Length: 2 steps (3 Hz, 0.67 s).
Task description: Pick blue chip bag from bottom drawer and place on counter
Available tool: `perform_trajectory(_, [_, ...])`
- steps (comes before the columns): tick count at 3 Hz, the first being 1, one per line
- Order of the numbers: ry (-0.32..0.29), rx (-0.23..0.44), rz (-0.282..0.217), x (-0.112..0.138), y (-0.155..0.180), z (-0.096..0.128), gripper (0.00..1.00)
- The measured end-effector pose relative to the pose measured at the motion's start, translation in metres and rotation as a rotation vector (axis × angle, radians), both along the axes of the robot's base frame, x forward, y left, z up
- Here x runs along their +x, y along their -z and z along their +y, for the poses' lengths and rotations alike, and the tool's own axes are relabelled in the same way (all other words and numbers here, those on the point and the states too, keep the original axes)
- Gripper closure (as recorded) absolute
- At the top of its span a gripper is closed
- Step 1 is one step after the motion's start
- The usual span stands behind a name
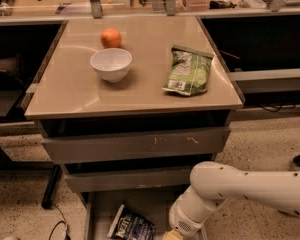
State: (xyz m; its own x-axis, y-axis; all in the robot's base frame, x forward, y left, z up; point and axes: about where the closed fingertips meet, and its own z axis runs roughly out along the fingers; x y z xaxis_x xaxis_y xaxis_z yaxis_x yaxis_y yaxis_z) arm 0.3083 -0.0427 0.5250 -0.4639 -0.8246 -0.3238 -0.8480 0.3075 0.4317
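Observation:
The blue chip bag [131, 227] lies in the open bottom drawer [101, 209], at the lower edge of the camera view, its white lettering facing up. My white arm [225, 191] reaches in from the right, down over the drawer. Only the tan top of my gripper [173, 235] shows at the bottom edge, just right of the bag; the rest is cut off below the view. The beige counter [70, 89] tops the grey drawer cabinet.
On the counter are a green chip bag [188, 71] at the right, a white bowl [111, 64] and an orange [111, 37] behind it. Two grey drawers [135, 145] sit above the open one. Dark shelving flanks the cabinet. A cable [57, 226] lies on the floor at the left.

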Motion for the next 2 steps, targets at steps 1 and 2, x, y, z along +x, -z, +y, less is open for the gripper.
perform_trajectory(1, [0.013,0.039,-0.003,0.006,0.027,0.012,0.00])
perform_trajectory(2, [0.043,0.070,-0.044,0.033,0.075,0.027,0.00])
